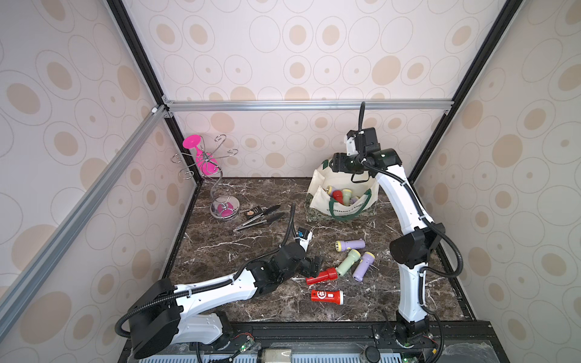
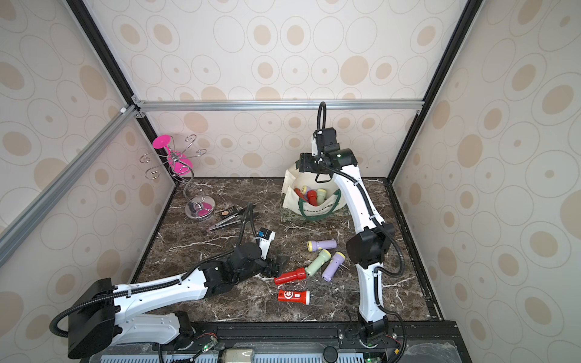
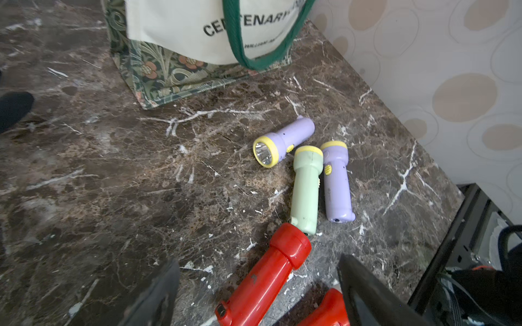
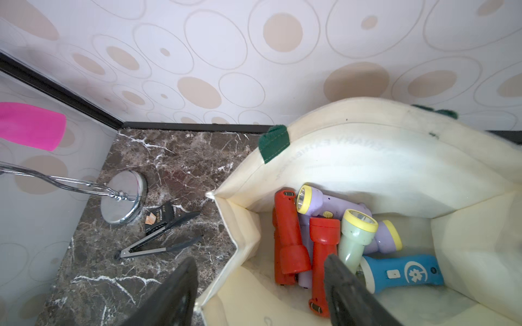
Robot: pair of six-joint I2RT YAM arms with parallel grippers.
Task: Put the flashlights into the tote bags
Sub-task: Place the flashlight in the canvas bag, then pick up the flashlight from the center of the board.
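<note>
- At the upper right of the tabletop [image 1: 239,251] in both top views, the tote [image 1: 317,188] stands open near the back wall; bare marble lies left of centre.
- In the tote: red, lilac, green and blue flashlights [image 4: 324,234].
- Right gripper [image 4: 260,259] hangs over its mouth, jaws apart.
- Five loose flashlights [image 1: 346,263] lie lower centre-right; left gripper [image 3: 257,261], jaws apart, hovers above a red flashlight [image 3: 265,279].

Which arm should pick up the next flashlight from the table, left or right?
Left. The open left gripper hovers right at a red flashlight on the table; the open right gripper is up over the tote bag, away from the loose ones.
</note>
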